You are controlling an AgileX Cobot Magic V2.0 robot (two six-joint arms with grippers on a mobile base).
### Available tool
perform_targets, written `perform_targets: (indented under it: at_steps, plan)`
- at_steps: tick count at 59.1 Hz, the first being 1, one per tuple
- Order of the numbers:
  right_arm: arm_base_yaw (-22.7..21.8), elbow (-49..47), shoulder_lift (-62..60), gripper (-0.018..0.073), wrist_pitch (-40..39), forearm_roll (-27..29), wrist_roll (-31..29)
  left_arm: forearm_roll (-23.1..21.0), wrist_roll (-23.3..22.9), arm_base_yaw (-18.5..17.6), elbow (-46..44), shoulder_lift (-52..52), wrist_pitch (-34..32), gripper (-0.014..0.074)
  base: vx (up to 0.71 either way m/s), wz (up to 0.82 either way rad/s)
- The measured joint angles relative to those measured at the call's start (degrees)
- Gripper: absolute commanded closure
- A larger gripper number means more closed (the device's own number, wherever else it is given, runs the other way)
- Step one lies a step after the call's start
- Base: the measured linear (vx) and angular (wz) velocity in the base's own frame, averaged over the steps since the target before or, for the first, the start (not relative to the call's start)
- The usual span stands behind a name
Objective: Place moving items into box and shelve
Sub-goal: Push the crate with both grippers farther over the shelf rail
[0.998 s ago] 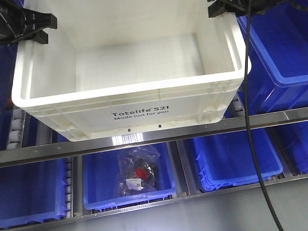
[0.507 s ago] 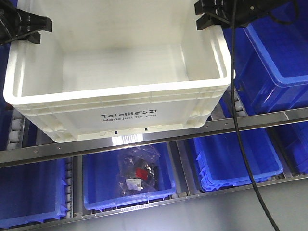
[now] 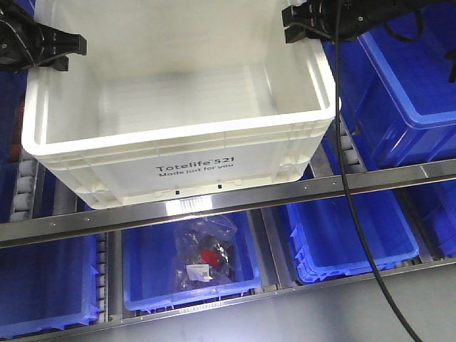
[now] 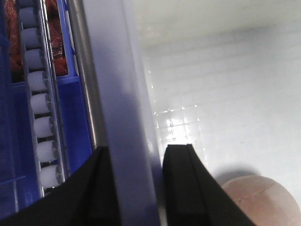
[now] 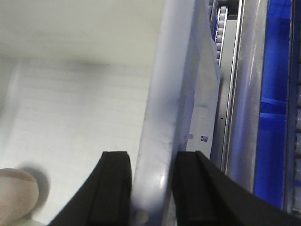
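Note:
The box (image 3: 192, 153) is a large white crate with black "Totelife 521" print, hanging over the shelf's metal rail (image 3: 235, 201). My left gripper (image 3: 60, 48) is shut on its left rim and my right gripper (image 3: 305, 23) on its right rim. In the left wrist view the black fingers (image 4: 181, 183) of the left gripper (image 4: 141, 151) straddle the box rim (image 4: 117, 94). In the right wrist view the right gripper (image 5: 153, 156) pinches the rim (image 5: 174, 84) the same way. A round beige item (image 4: 263, 200) lies on the box floor, and that same beige item (image 5: 16, 194) also shows here.
Blue bins (image 3: 413, 78) stand on the shelf to the right, with more below the rail (image 3: 349, 235). One lower bin holds a clear bag with black and red parts (image 3: 205, 253). Grey rollers (image 4: 40, 108) run beside the box. A black cable (image 3: 350, 206) hangs at right.
The box's right side and the right gripper have shifted left and a little farther in over the rail. Both grippers stay clamped on the rims.

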Motion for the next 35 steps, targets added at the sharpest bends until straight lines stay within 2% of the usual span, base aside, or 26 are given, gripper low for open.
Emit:
perform_targets:
  at_steps: [15, 35]
  plan:
    - [-0.17, 0.00, 1.06, 0.0571, -2.43, 2.14, -2.97, 0.53, -0.07, 0.31, 0.08, 0.07, -2.14, 0.0610, 0.00, 0.00]
    - [-0.17, 0.00, 2.85, 0.0571, -3.17, 3.42, -3.42, 2.24, -0.38, 0.31, 0.08, 0.14, -2.62, 0.0610, 0.00, 0.00]
